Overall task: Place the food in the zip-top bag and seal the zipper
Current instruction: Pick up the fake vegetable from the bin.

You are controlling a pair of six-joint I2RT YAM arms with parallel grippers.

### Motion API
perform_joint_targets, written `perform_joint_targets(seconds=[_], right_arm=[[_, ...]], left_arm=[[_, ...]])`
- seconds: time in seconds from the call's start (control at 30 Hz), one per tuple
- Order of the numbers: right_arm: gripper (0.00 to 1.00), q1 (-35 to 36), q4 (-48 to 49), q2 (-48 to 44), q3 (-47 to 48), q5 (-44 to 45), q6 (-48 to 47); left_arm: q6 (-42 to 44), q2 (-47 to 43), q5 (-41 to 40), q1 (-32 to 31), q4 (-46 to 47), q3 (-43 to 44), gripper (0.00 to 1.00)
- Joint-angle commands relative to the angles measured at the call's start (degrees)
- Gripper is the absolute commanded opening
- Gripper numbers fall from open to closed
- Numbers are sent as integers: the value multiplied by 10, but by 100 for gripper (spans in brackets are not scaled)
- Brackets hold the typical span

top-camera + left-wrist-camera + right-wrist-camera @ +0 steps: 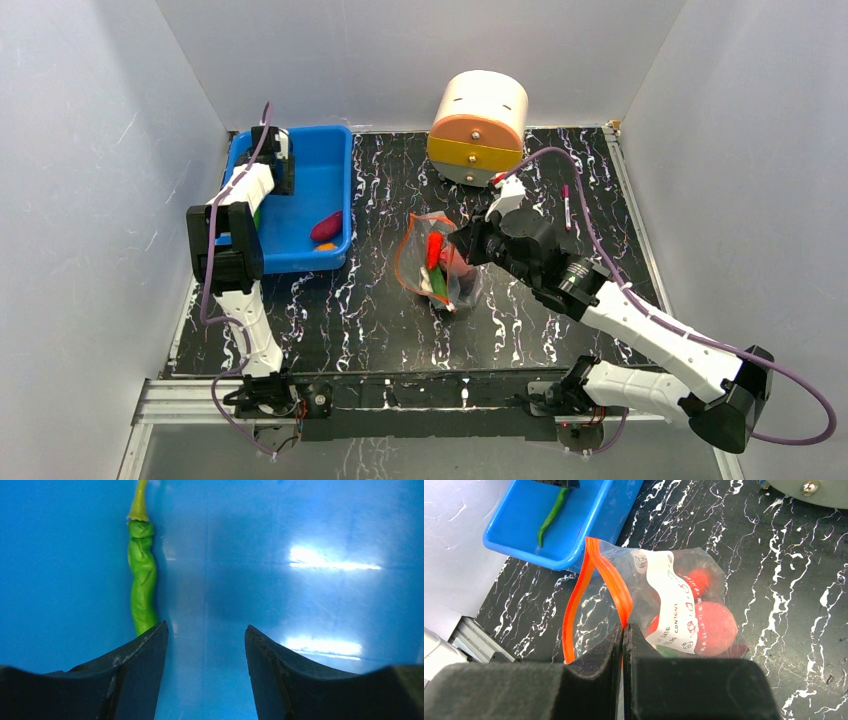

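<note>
Left gripper (pixel 205 626) hangs in the bin (pixel 300 530), fingers apart, nothing between them. Pepper (pixel 141 580) lies on the bin floor just outside the left finger, long axis running away from the wrist, stem at the far end. Risk: closing here likely misses it or nudges it aside. Right gripper (pixel 623 627) is clamped on the zipper (pixel 574 595) with the bag (pixel 644 555) mouth open. A slip could collapse it.

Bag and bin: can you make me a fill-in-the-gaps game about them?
The right gripper pinches the bag's ____ zipper. The pepper lies in the ____ bin. The left gripper, jaws apart, hangs next to the ____. The bag's label is ____.
Missing words: orange; blue; pepper; white.
</note>
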Motion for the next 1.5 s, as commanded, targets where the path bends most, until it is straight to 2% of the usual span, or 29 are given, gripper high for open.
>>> perform_joint_targets(seconds=[0.0,0.2,0.9,1.1,1.33,1.47], right_arm=[[0,-1,42,9,39,13,-11],[0,-1,59,12,39,23,-1],[0,-1,64,20,38,27,3],[0,-1,58,15,38,30,4],[0,-1,63,15,33,28,7],[0,-1,64,13,31,26,11]], left_arm=[[10,15,-34,23,-1,53,53],[16,38,-54,31,-3,58,49],[-2,70,4,55,-8,59,39],[-22,62,53,55,-20,54,36],[-65,56,155,56,-32,50,29],[-80,46,178,55,-23,43,28]])
